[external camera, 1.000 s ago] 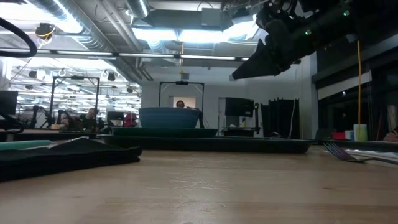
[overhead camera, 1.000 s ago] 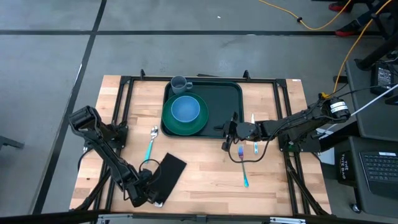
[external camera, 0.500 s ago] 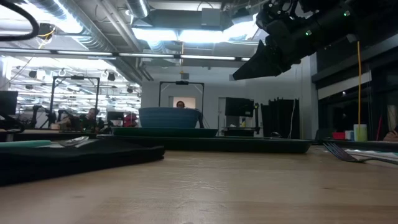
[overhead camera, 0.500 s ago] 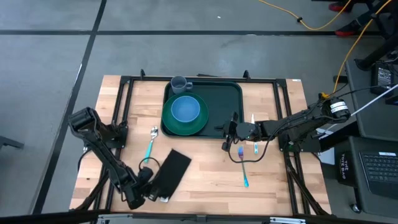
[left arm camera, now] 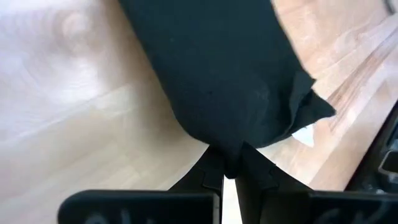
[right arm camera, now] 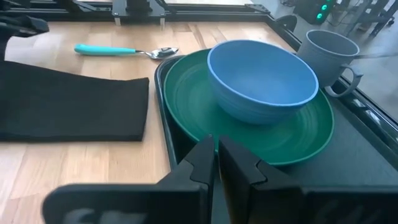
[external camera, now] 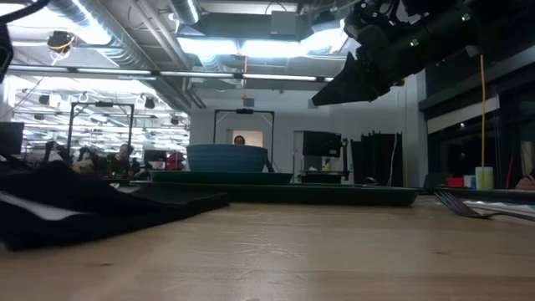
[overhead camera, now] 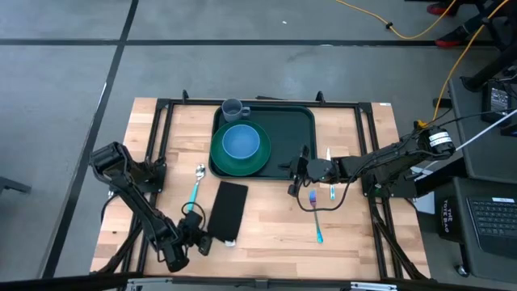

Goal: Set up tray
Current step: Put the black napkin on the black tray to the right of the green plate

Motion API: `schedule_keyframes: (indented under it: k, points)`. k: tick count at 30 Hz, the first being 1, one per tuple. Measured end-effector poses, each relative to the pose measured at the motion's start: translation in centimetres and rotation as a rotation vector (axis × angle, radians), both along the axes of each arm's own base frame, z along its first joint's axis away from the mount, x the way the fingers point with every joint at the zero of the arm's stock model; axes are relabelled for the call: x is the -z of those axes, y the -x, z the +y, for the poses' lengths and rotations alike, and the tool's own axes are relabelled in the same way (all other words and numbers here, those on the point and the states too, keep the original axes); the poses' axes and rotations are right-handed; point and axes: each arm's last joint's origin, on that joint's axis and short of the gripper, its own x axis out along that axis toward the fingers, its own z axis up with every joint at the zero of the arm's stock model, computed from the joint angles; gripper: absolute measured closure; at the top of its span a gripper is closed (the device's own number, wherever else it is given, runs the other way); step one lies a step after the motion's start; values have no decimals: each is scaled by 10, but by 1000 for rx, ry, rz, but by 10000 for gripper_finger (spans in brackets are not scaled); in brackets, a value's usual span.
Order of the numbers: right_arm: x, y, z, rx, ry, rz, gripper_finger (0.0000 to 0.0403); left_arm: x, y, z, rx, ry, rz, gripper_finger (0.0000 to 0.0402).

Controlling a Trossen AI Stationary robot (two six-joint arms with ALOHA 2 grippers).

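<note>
The dark green tray point(overhead camera: 295, 129) lies at the table's far middle. It carries a round green plate point(overhead camera: 222, 159), a blue bowl point(overhead camera: 241, 141) and a grey mug point(overhead camera: 233, 108). A black napkin point(overhead camera: 229, 206) lies lengthwise near the tray's near left corner. My left gripper point(overhead camera: 202, 239) is at the napkin's near end, shut on it. My right gripper point(overhead camera: 292, 174) hangs shut above the tray's near right rim point(right arm camera: 163, 118), clear of the table in the low view point(external camera: 334, 92). My left gripper pinches the black napkin's near end point(left arm camera: 231, 149) between its two fingers, coming low from the table's near left side. The cloth bunches at the fingertips; how many layers, I cannot tell. That end is raised a little point(external camera: 50, 180), and the rest lies on the table.
A teal-handled spoon point(overhead camera: 195, 187) lies left of the napkin. A teal-handled fork point(overhead camera: 316, 217) and a knife point(overhead camera: 330, 182) lie right of the tray's near right corner, under the right arm. Bare wood shows along the near edge. People sit in the room behind.
My left gripper has moved a little toward the table's right and far side, keeping its hold. The napkin has swung from a slant to lie straight near-to-far and shifted toward the tray. Its held end has risen in the low view.
</note>
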Motion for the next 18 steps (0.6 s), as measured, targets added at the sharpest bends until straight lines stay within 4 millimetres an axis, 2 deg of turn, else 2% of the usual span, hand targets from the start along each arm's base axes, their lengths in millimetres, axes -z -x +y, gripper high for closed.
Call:
schedule_keyframes:
  k: [4, 8, 13, 18]
  points:
    - [-1, -1, 0, -12, -8, -13, 375, -2, -2, 0, -17, -28, -57, 395]
    - [-4, -2, 6, -99, -39, -41, 375, -6, -4, -1, -49, -37, -138, 395]
    - [-10, 0, 29, -213, 69, -71, 389, -10, -11, 1, -119, -88, -267, 395]
    - [-25, -1, 52, -250, 163, -100, 394, -14, -22, 5, -135, -97, -311, 395]
